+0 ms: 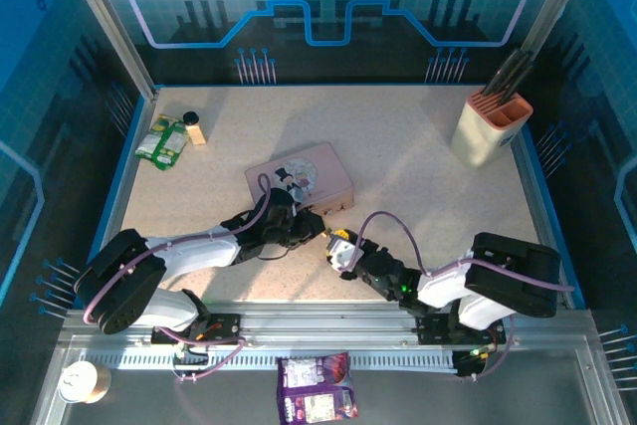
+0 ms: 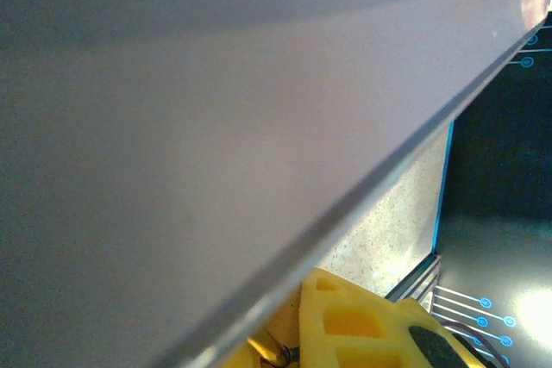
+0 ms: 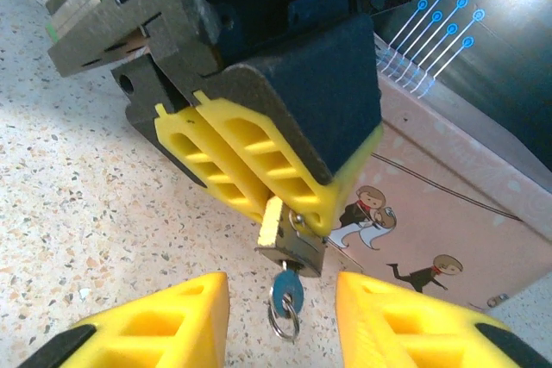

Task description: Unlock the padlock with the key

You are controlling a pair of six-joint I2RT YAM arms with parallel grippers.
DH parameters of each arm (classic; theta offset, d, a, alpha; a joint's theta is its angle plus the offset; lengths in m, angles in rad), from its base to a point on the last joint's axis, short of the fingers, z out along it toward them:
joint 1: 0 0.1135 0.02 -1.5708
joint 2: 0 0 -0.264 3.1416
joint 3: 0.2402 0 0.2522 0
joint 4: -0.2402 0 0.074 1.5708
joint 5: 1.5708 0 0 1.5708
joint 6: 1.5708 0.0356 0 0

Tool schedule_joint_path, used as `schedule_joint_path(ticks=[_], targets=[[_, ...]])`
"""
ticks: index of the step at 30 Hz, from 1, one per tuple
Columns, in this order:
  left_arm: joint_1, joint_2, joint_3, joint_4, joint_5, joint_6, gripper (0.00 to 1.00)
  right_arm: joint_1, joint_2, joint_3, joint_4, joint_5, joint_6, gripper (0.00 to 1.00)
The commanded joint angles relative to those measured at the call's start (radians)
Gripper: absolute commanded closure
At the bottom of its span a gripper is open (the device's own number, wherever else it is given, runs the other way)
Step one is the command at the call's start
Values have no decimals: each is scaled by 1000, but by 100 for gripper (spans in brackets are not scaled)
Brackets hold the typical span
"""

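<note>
Between the yellow fingers of the right gripper, seen from its own wrist, hangs the key. Its blade is hidden inside the padlock, and a small ring dangles below it. Those jaws stand apart with a gap on each side of the key, touching neither it nor the lock.

The left gripper is clamped on the padlock's top. Its fingertips cover the shackle, so how the shackle sits cannot be told. The lock's body looks grey with a pale brass edge, though the lighting may mislead.

From above, both grippers meet just off the near corner of the pink box, and lock and key are too small there to pick out. In the left wrist view the box's side is so close that it blurs to a plain pale surface, and one yellow finger is cut off at the bottom edge.

The box stands just beside the lock, and speckled table lies bare on the lock's other side. From above, open table runs from the grippers' right out to the knife block in the far right corner. A green packet and a small bottle lie well apart at the far left.
</note>
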State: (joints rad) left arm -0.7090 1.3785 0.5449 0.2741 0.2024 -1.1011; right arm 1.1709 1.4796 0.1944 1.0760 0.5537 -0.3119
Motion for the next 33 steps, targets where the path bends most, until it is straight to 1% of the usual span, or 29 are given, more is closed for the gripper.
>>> schedule_joint_path(ticks=[1, 6, 13, 21, 27, 33], targets=[[23, -34, -17, 46, 10, -73, 100, 10, 18, -3, 72, 51, 3, 63], [24, -39, -17, 45, 15, -75, 100, 10, 56, 22, 76, 49, -7, 64], [23, -48, -23, 45, 15, -79, 100, 10, 133, 35, 161, 72, -13, 67], [22, -45, -25, 46, 19, -83, 100, 8, 153, 61, 158, 74, -4, 72], [22, -47, -25, 53, 25, -90, 100, 3, 177, 67, 153, 79, 15, 77], [22, -46, -13, 36, 24, -85, 100, 3, 177, 57, 160, 97, 23, 77]])
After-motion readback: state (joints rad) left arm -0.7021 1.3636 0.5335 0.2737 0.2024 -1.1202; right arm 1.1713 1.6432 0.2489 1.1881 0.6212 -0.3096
